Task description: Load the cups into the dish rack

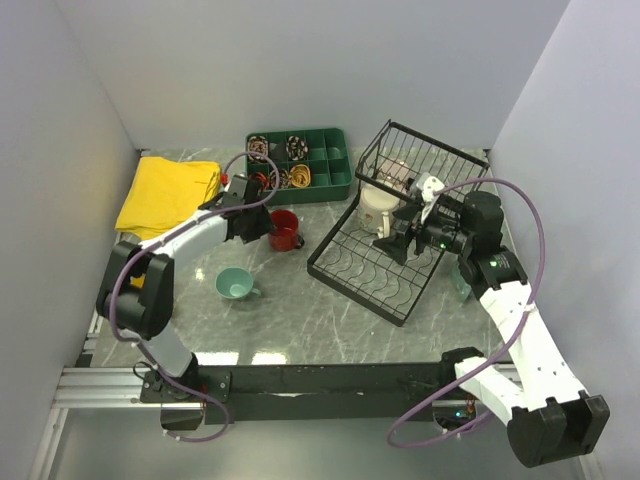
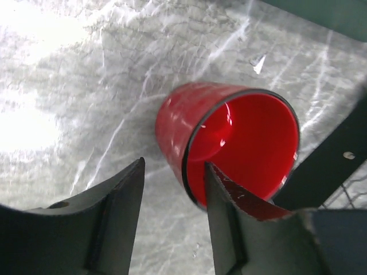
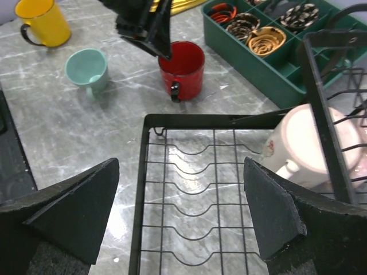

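**Mugs and rack: what you have on the table**

1. Red mug point(image 1: 286, 232). It stands upright on the table point(image 1: 300, 320), outside the rack, in front of the green tray and just left of the rack's front corner. Its handle is turned toward the rack.
2. Left pincer point(image 2: 174, 172). It straddles the red mug's rim, with one finger inside the mouth and the other outside the wall. The jaws are partly drawn in. You can see a gap between the outer finger and the wall, so the mug is not clamped.
3. Dish rack point(image 3: 200, 119). It sits on the right half of the table. A cream mug point(image 1: 376, 210) is in it, at the back of the flat base against the raised tier.
4. Right pincer point(image 3: 180, 172). It hangs over the rack's flat base with its fingers spread wide and nothing between them.
5. Small teal mug point(image 1: 233, 285). It is upright on the table, near the red mug on the side toward the arms.
6. Yellow mug point(image 3: 41, 22). It is upright, farther left than the teal one.
7. Green tray point(image 1: 335, 158). It is at the back of the table, beside the rack's raised tier. Some compartments hold coiled items.
8. Yellow cloth point(image 1: 165, 195). It lies in the back left corner.
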You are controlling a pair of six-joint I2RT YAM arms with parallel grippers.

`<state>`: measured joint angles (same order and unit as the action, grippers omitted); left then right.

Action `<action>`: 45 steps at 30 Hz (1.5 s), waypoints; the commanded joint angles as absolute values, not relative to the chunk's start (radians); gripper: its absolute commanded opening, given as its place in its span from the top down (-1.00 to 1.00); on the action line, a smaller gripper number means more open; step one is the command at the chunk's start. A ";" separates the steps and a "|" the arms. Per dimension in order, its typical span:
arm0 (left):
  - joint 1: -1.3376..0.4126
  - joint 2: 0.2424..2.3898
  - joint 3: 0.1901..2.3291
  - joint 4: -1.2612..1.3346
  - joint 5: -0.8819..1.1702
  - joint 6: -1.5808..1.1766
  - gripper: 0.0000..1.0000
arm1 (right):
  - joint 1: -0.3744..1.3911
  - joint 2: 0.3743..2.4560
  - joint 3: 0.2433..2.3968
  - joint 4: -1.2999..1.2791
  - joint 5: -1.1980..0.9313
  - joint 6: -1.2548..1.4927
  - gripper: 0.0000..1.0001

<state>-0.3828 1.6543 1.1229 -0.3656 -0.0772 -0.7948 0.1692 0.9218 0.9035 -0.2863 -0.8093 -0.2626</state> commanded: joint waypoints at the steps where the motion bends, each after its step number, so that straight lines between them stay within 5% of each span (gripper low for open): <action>1: -0.383 1.706 1.180 -0.379 -0.094 -0.746 0.05 | 0.161 0.896 0.890 -0.229 -0.867 -0.241 -0.89; 8: -0.383 1.710 1.175 -0.341 -0.075 -0.732 0.48 | 0.161 0.926 0.923 -0.279 -0.900 -0.264 -0.89; 12: -0.379 1.657 1.134 -0.289 -0.069 -0.715 0.97 | 0.178 0.992 1.026 -0.423 -0.936 -0.319 -0.89; 20: -0.291 1.303 0.924 -0.048 0.029 -0.730 0.98 | 0.363 1.176 1.241 -0.676 -0.902 -0.414 -0.90; 27: -0.290 1.005 0.773 0.283 0.129 -0.848 0.98 | 0.466 1.380 1.445 -0.660 -1.109 -0.198 -0.90; 39: -0.293 0.894 0.712 0.670 0.209 -1.104 0.98 | 0.494 1.491 1.309 0.380 -1.172 1.031 -1.00; 45: -0.325 0.919 0.730 0.727 0.196 -1.153 0.98 | 0.546 1.542 1.275 0.664 -1.115 1.325 -1.00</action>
